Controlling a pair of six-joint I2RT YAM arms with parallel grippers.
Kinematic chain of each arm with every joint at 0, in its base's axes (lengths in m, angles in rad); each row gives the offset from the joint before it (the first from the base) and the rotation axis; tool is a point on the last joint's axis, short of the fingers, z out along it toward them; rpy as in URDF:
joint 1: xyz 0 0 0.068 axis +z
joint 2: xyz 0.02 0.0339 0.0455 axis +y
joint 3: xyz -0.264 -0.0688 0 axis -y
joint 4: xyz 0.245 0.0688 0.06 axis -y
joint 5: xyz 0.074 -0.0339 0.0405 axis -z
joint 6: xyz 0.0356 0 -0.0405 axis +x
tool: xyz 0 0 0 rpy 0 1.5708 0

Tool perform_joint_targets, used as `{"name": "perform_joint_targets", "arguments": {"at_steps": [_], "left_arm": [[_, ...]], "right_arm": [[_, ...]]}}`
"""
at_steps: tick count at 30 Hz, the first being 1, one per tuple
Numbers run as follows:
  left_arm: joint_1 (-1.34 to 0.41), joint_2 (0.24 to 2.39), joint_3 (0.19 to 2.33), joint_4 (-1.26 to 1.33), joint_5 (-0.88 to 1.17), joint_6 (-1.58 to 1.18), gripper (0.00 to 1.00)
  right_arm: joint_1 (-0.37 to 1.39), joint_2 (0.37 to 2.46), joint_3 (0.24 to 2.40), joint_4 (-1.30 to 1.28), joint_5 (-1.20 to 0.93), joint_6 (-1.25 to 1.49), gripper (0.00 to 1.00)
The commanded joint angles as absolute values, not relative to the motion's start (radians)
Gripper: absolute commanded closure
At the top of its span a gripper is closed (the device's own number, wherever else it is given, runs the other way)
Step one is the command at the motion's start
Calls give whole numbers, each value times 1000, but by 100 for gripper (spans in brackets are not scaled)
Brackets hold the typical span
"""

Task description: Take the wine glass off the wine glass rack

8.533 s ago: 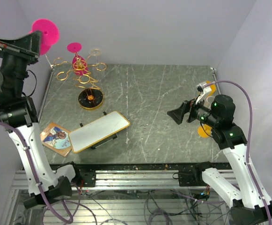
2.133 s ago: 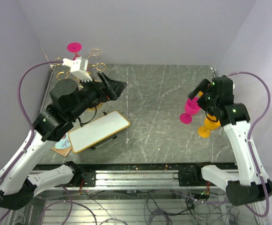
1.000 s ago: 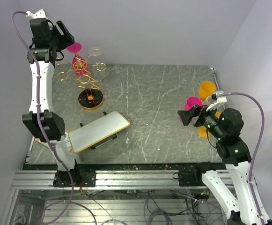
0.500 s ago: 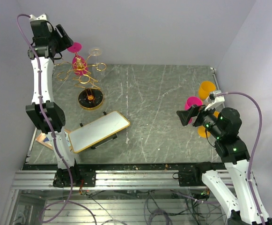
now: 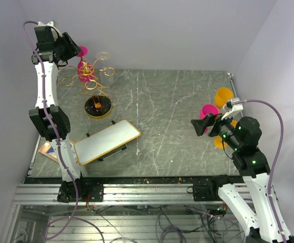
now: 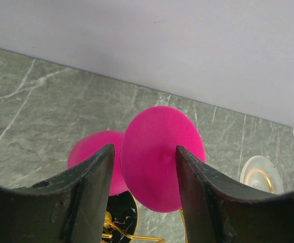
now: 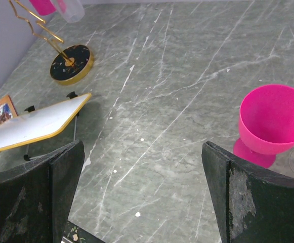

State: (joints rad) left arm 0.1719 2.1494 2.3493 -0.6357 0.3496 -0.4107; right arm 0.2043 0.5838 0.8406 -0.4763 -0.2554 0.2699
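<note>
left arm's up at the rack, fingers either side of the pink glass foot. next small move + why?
Probably close the left gripper on the round foot of the pink wine glass before any lift. In the left wrist view the foot sits between the jaws, with a sliver of gap beside one finger, so it does not look clamped yet. The glass hangs upside down on the wine glass rack.

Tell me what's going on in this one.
The left end effector has reached up to the gold wine glass rack at the back left. It is open and straddles the round foot of the pink wine glass hanging there. The glass is not off the rack yet. The right end effector is open and empty, above the table near a second pink glass standing upright.
</note>
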Motion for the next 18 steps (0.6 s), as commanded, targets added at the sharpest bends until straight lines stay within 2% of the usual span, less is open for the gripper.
{"name": "perform_joint_targets", "arguments": {"at_steps": [1,10,18], "left_arm": [[190,2153,2362,-642,406,-419,41],[189,2144,2357,-652,369,-398,60],[189,2136,2364,-639,370,-411,72]], "right_arm": [[210,568,833,-457,-258,252,0],[210,566,833,-457,-258,252,0],[209,571,833,-454,-256,252,0]]}}
